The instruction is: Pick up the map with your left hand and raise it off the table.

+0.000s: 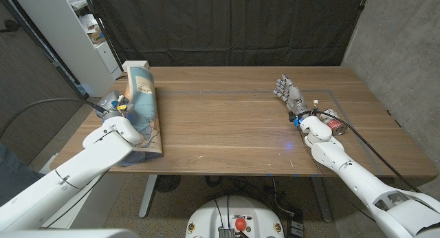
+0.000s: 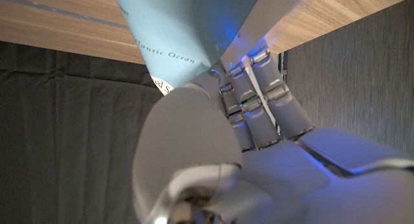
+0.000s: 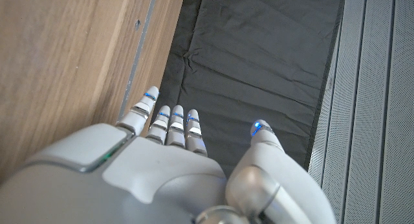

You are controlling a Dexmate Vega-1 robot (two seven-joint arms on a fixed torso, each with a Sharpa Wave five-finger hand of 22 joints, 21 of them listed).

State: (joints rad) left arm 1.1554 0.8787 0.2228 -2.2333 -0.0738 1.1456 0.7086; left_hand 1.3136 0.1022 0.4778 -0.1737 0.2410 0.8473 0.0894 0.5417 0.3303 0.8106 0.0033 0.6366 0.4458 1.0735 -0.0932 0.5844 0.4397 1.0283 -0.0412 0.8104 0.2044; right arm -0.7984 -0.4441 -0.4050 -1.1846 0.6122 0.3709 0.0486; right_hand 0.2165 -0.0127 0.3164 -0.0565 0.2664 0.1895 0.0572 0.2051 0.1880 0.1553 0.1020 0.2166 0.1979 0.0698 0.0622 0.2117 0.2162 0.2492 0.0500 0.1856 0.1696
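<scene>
Head view: map [image 1: 143, 104] at bench [image 1: 234, 128] left edge, tilted up, left hand [image 1: 118, 107] gripping it. Right hand [image 1: 290, 95] spread, holding nothing, over bench right side.
Left wrist view: fingers [image 2: 259, 101] clamp pale blue map.
Right wrist view: fingers [image 3: 169, 123] extended, apart.

The right hand [image 3: 174, 166] shows from its palm side, its white palm low in the frame and its fingers [image 3: 169, 120] held straight and close together, thumb apart, holding nothing. Beside it runs the wooden surface [image 3: 65, 68], with a black curtain [image 3: 259, 62] and a grey ribbed wall [image 3: 378, 107] beyond.
</scene>
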